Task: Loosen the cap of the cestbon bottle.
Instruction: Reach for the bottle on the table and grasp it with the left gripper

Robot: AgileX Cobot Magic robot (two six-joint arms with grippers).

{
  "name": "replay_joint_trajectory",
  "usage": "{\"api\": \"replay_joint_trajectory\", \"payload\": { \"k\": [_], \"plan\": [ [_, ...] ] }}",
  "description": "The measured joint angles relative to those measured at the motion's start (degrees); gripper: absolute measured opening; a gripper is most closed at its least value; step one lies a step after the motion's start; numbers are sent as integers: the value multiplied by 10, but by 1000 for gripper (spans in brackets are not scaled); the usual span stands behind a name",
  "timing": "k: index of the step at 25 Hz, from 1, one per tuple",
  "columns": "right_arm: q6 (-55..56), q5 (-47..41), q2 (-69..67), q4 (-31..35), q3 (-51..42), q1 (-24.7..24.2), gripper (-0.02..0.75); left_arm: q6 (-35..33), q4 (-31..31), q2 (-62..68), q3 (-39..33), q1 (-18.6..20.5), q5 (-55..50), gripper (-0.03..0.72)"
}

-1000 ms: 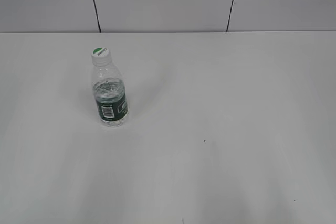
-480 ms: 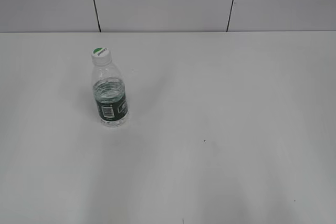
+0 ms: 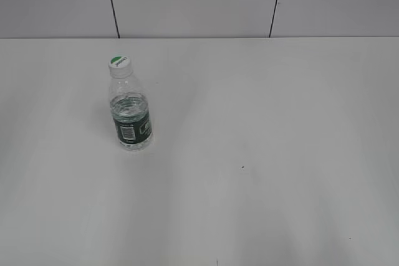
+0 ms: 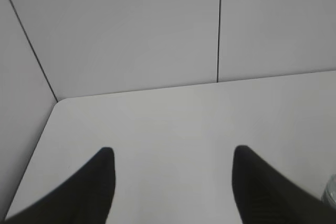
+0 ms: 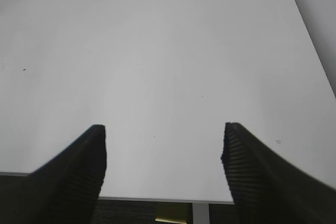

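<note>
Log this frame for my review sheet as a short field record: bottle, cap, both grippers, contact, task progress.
bottle: cestbon bottle upright on the white table, left of centre, partly filled
cap: cap seated on the neck
left gripper: left gripper open, empty, over the table's far left corner; a sliver of the bottle at its view's right edge
right gripper: right gripper open, empty, over the table's near edge
contact: none; neither arm appears in the exterior view
task progress: not begun
</note>
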State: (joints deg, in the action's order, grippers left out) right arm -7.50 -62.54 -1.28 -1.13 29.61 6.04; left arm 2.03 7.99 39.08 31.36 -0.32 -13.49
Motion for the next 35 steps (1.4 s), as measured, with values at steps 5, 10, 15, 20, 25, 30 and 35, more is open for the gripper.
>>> {"api": "replay_joint_trajectory", "payload": {
  "k": [5,10,15,20,25,30,35],
  "plan": [
    [0,0,0,0,0,0,529,0,5,123,0,-1,139,433],
    [0,0,0,0,0,0,529,0,2,198,0,-2,234,433],
    [0,0,0,0,0,0,529,0,13,279,-5,0,283,433],
    [0,0,0,0,0,0,529,35,85,372,-5,1,351,429],
    [0,0,0,0,0,0,529,109,169,432,-6,2,438,426],
    [0,0,0,0,0,0,529,251,382,479,-6,39,507,425],
    [0,0,0,0,0,0,529,331,528,506,-6,94,599,425]
  ]
}}
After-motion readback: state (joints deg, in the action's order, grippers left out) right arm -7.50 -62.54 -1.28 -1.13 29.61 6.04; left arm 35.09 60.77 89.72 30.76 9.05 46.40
